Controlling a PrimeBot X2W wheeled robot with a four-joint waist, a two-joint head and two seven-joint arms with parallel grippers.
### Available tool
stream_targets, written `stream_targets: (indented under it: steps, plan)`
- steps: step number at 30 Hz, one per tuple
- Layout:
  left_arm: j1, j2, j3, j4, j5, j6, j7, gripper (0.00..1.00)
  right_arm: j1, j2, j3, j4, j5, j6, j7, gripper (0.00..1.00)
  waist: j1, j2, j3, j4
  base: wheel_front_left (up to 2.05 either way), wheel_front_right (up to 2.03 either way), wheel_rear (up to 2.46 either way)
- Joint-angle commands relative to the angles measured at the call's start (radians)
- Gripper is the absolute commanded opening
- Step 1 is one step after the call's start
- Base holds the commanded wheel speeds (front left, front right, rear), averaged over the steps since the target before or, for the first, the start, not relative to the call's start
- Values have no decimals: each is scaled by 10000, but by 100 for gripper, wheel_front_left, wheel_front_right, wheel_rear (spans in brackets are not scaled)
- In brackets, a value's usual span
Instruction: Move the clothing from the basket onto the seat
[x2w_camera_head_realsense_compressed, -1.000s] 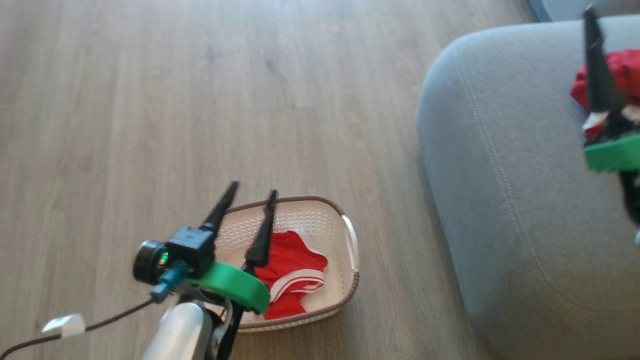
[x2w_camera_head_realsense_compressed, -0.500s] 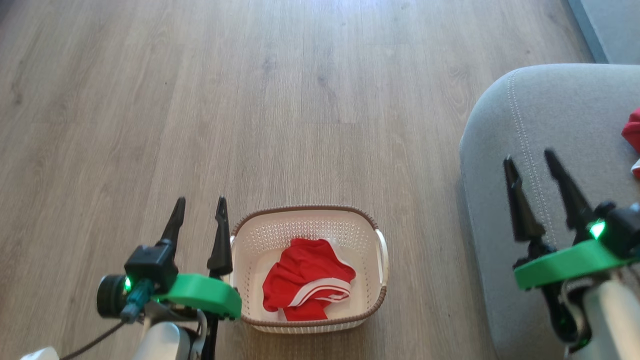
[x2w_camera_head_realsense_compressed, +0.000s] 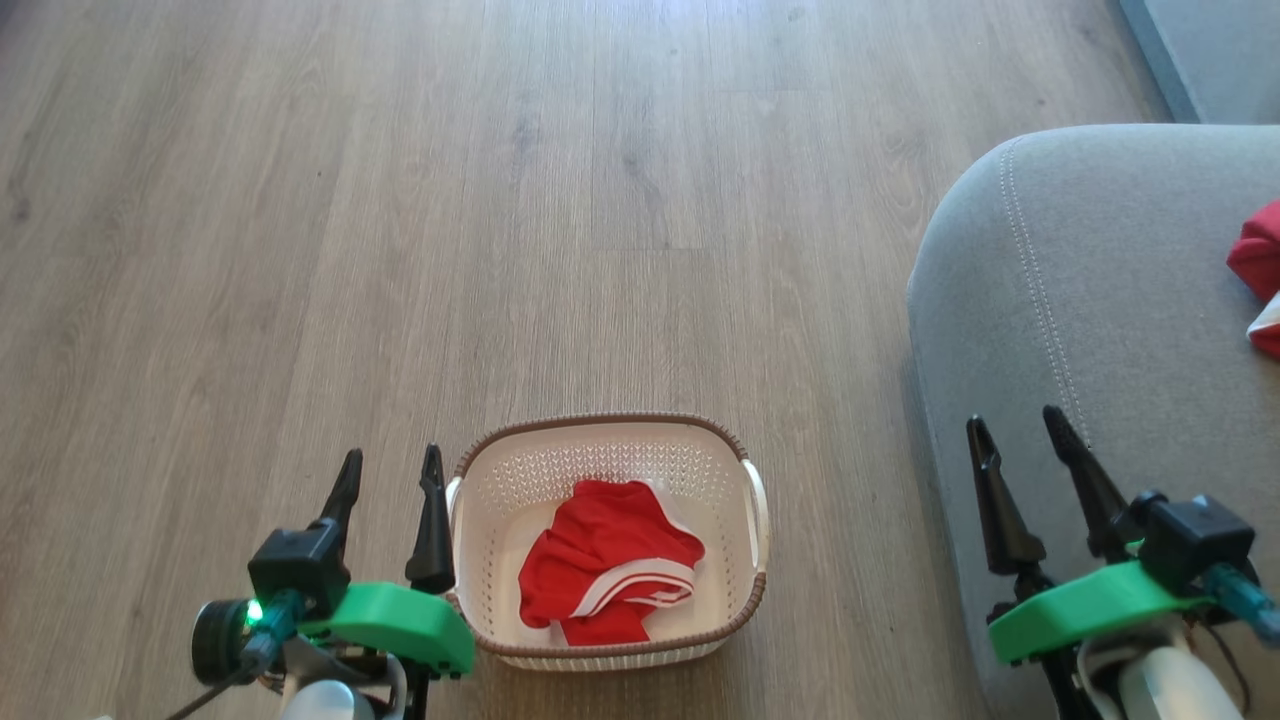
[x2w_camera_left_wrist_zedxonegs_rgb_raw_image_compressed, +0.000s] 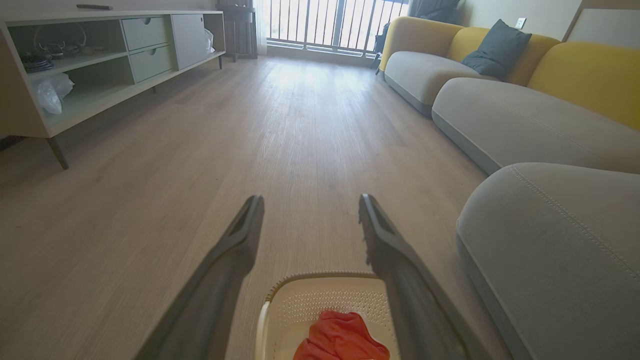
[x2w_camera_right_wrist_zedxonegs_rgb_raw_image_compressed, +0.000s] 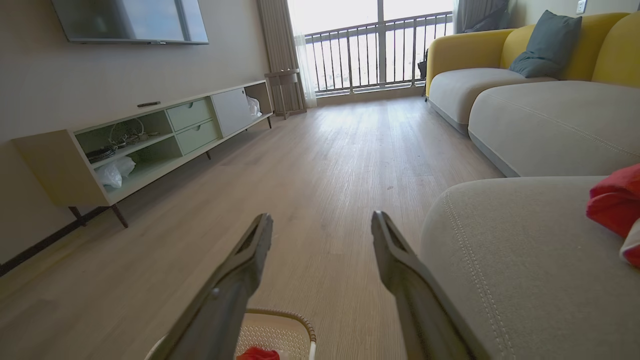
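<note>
Red striped garment (x2w_camera_head_realsense_compressed: 605, 560) lies crumpled on the bottom of the laundry basket (x2w_camera_head_realsense_compressed: 600, 470), just to the right of my left gripper (x2w_camera_head_realsense_compressed: 392, 453). That gripper's two dark fingers (x2w_camera_head_realsense_compressed: 432, 530) stand apart with nothing between them, the inner one close beside the basket's left side. My right gripper (x2w_camera_head_realsense_compressed: 1012, 416) hangs equally spread and empty over the near edge of the sofa seat (x2w_camera_head_realsense_compressed: 1100, 330), with the basket well off to its left. Ahead and to the right of that gripper, a second garment (x2w_camera_head_realsense_compressed: 1260, 260) of the same red, with a flash of white, rests on the grey cushion, cut off by the picture's edge.

By my reading the job is partway done. At least one piece is on the seat, one bundle is left in the basket, and neither gripper has a hold on anything. Whether more than one piece is folded into that bundle I cannot tell.

What remains looks soft and limp, heaped in loose folds, with broad white stripes curving across its near side and white trim along one edge. The cream perforated wall and brown braided rim stand clear around it. The basket sits on the wooden floor (x2w_camera_head_realsense_compressed: 500, 200), beside the seat but apart from it.
</note>
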Motion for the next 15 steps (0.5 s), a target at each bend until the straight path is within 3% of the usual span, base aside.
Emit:
stream_targets:
  steps: [1, 15]
  plan:
    - [-167, 5, 336, -267, 44, 23, -97, 100, -45, -10, 261, -252, -134, -2, -64, 100, 1, -1, -21, -2, 0, 0, 0]
    - [-201, 5, 176, -213, 38, 10, -97, 100, -22, 40, 241, -270, -263, -2, -64, 100, 1, -1, -106, 103, 0, 0, 0]
